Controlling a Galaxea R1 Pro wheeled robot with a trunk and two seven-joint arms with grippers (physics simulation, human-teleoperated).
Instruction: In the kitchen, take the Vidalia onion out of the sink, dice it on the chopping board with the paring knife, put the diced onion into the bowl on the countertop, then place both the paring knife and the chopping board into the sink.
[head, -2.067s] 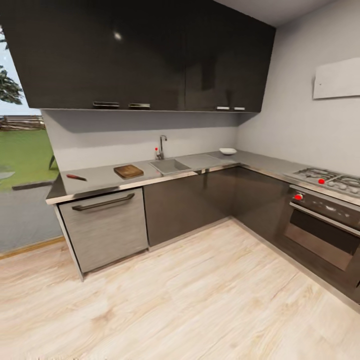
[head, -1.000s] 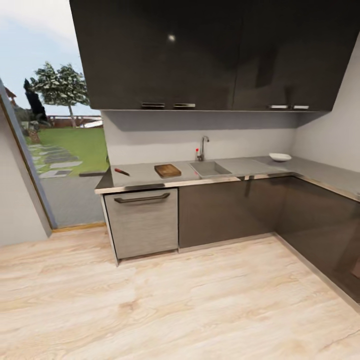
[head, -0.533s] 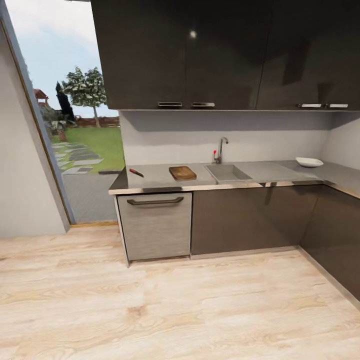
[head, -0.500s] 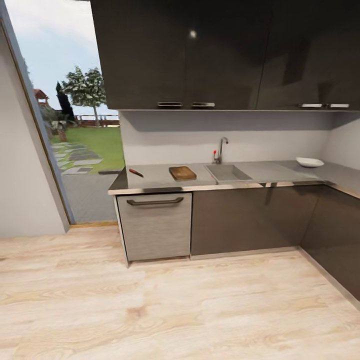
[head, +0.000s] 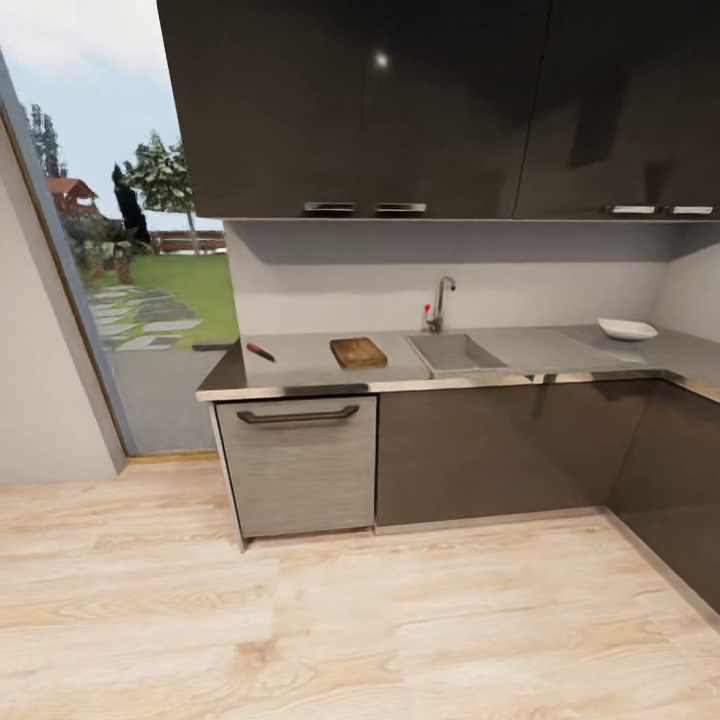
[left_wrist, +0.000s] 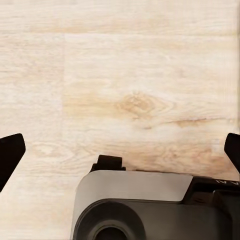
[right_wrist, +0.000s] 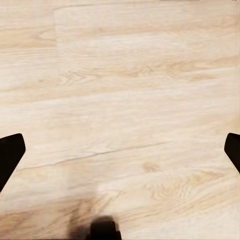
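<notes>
Head view: paring knife (head: 261, 352) lies near the countertop's (head: 540, 350) left edge; my fingers (left_wrist: 11, 155) are spread, empty; a clumsy approach could knock it off

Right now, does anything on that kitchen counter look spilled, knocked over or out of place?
Nothing stands out. The chopping board lies flat on the countertop beside the sink, the paring knife lies apart near the counter's window end, and the bowl sits upright at the far end.
</notes>
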